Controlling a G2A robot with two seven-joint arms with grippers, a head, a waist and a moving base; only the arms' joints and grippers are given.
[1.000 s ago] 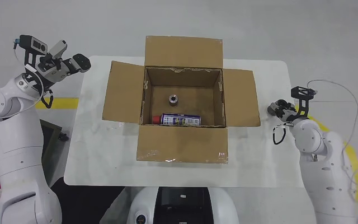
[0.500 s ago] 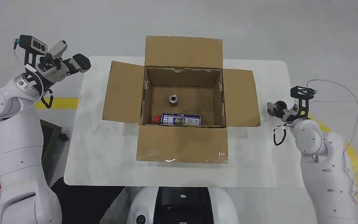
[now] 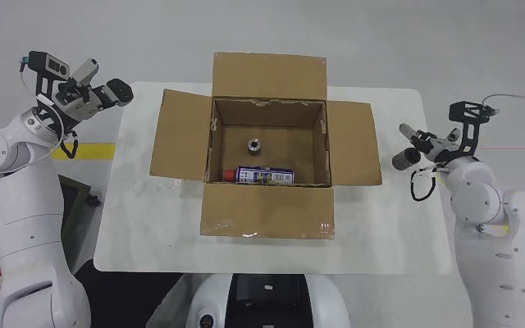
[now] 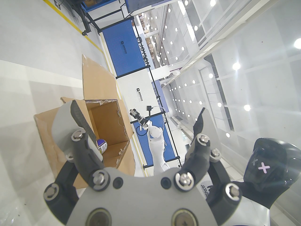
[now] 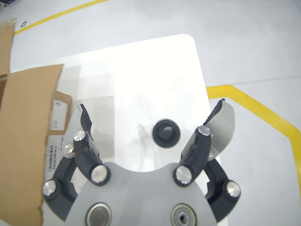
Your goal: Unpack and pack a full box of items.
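An open cardboard box (image 3: 267, 215) stands mid-table with its flaps spread. Inside it lie a blue can (image 3: 265, 175) and a small metal cylinder (image 3: 254, 147). In the left wrist view the box (image 4: 47, 128) and the end of the can (image 4: 101, 145) show. My left gripper (image 3: 105, 80) (image 4: 138, 121) is open and empty, held above the table's far left corner. My right gripper (image 3: 408, 146) (image 5: 151, 109) is open over the table's right side, beyond the box's right flap (image 5: 25, 118). A black round ring-shaped piece (image 5: 165, 132) rests on the table under it.
The white table (image 3: 148, 221) has bare room left, right and in front of the box. A dark bin (image 3: 75, 197) stands on the floor at the left. Yellow floor lines (image 5: 254, 109) run past the table's right edge.
My right arm has drawn back to the right and up, away from the box flap. The left arm and the box contents have not moved.
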